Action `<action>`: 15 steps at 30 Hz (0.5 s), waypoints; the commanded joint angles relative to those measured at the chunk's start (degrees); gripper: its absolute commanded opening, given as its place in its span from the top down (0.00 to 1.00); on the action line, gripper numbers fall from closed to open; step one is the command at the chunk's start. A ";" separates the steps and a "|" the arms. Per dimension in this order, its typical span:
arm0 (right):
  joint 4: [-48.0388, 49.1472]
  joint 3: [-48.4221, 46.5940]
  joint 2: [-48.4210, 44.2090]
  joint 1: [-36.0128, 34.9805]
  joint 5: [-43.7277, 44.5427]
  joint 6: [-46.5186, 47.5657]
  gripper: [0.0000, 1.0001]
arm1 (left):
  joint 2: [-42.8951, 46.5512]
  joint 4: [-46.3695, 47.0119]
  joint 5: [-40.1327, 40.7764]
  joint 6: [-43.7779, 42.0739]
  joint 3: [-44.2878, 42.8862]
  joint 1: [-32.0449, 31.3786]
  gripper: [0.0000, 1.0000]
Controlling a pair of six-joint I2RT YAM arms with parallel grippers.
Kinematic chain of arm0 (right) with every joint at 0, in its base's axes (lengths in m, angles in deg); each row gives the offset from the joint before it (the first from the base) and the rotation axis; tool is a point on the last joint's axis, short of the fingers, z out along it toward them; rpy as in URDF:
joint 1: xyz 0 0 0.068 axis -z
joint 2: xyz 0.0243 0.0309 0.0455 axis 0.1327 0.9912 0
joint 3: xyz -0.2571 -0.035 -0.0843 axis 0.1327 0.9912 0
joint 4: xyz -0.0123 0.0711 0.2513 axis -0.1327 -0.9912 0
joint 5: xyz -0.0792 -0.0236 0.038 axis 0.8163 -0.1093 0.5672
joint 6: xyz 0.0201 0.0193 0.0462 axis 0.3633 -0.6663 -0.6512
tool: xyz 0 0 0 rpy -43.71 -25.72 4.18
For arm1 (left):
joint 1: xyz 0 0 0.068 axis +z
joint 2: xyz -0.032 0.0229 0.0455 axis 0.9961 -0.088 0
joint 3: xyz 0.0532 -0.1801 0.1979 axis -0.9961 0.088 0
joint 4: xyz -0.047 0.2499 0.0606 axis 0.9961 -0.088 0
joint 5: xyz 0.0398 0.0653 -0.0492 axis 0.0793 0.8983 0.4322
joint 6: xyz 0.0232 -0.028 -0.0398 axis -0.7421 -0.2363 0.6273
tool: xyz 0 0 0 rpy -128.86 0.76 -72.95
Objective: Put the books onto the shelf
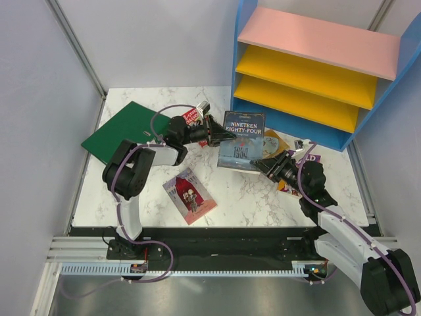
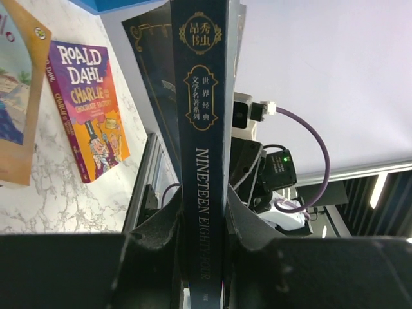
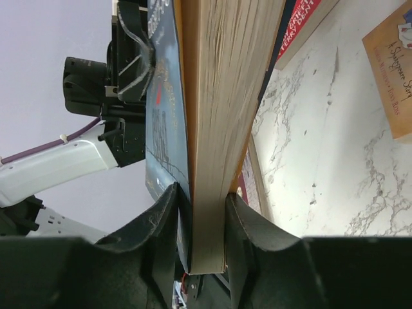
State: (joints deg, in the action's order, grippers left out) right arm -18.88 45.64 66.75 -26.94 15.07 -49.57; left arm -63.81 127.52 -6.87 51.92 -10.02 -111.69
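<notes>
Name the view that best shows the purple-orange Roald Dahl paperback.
Left wrist: the purple-orange Roald Dahl paperback lies flat, its whole cover readable. Top external shows only a purple part and an orange-yellow corner; right wrist shows none.

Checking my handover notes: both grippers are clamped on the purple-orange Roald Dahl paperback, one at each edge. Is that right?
Wrong book. The left gripper and right gripper are clamped on the dark blue-grey Nineteen Eighty-Four paperback, one at each edge; the left wrist view shows its spine. The purple-orange Roald Dahl paperback lies on the marble table.
</notes>
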 commanded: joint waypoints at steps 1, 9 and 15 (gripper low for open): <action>2.74 -4.54 -0.06 -0.20 -2.11 0.73 0.63 | -1.26 1.97 0.85 -2.92 -1.37 -2.79 0.98; 3.26 -6.03 1.52 -0.20 -5.53 0.64 0.48 | -1.62 -3.74 3.14 -6.53 -3.48 -4.55 0.98; 7.83 -6.82 5.38 -0.20 -10.97 -0.76 0.77 | -1.27 -6.64 3.14 -7.58 -5.85 -4.55 0.98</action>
State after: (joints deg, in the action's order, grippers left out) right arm -20.94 43.52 70.69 -26.45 11.60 -48.83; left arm -65.45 120.20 -4.14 48.58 -11.93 -114.21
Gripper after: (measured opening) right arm 0.381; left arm 0.252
